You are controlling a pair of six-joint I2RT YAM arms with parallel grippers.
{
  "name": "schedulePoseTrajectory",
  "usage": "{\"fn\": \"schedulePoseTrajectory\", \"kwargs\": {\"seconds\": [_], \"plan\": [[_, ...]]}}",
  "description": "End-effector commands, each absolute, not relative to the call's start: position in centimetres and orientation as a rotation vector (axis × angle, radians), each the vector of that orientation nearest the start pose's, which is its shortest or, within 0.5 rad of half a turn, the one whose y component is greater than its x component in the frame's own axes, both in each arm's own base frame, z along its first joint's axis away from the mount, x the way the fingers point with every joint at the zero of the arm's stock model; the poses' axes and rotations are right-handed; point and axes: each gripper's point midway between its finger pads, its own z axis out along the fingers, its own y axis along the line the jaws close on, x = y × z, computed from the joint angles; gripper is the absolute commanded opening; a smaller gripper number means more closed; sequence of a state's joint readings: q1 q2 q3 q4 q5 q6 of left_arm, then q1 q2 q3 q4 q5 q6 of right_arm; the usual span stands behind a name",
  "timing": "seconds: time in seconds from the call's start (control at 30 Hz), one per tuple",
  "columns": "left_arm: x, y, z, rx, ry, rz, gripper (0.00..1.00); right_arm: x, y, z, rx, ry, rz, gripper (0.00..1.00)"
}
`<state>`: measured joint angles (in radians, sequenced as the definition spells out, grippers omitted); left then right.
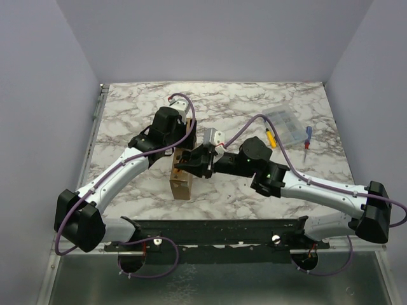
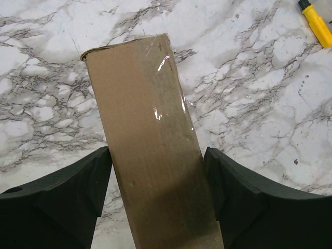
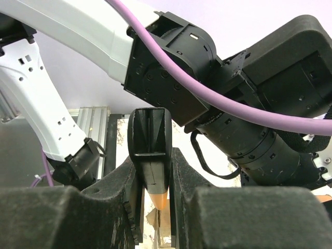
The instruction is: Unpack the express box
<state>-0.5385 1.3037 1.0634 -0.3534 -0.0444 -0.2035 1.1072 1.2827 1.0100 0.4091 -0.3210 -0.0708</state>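
Note:
The express box (image 1: 180, 182) is plain brown cardboard and stands on edge on the marble table, left of centre. My left gripper (image 1: 186, 137) comes down over its top. In the left wrist view the box's narrow face (image 2: 150, 155) stands between my two black fingers (image 2: 78, 199), which are closing on it. My right gripper (image 1: 193, 166) reaches in from the right at the box's top. In the right wrist view its jaws stand a narrow gap apart, with a black, grey and orange tool held between them.
A clear plastic compartment case (image 1: 286, 125) lies at the back right. A yellow marker (image 1: 270, 136) and a blue and red pen (image 1: 308, 136) lie beside it. The marker also shows in the left wrist view (image 2: 316, 22). A black rail (image 1: 216, 227) runs along the near edge.

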Motion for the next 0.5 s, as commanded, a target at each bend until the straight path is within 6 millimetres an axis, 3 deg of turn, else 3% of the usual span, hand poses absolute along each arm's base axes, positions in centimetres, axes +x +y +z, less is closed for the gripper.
{"fn": "schedulePoseTrajectory", "kwargs": {"seconds": [0.0, 0.33, 0.47], "plan": [[33.0, -20.0, 18.7, 0.364, 2.177, -0.378, 0.77, 14.7, 41.7, 36.7, -1.04, 1.071, 1.051, 0.01], [33.0, -20.0, 18.7, 0.366, 2.178, -0.381, 0.75, 14.8, 42.1, 35.4, -1.063, 1.103, 1.005, 0.01], [33.0, -20.0, 18.7, 0.366, 2.178, -0.38, 0.75, 14.3, 42.1, 35.8, -1.066, 1.094, 1.013, 0.01]]}}
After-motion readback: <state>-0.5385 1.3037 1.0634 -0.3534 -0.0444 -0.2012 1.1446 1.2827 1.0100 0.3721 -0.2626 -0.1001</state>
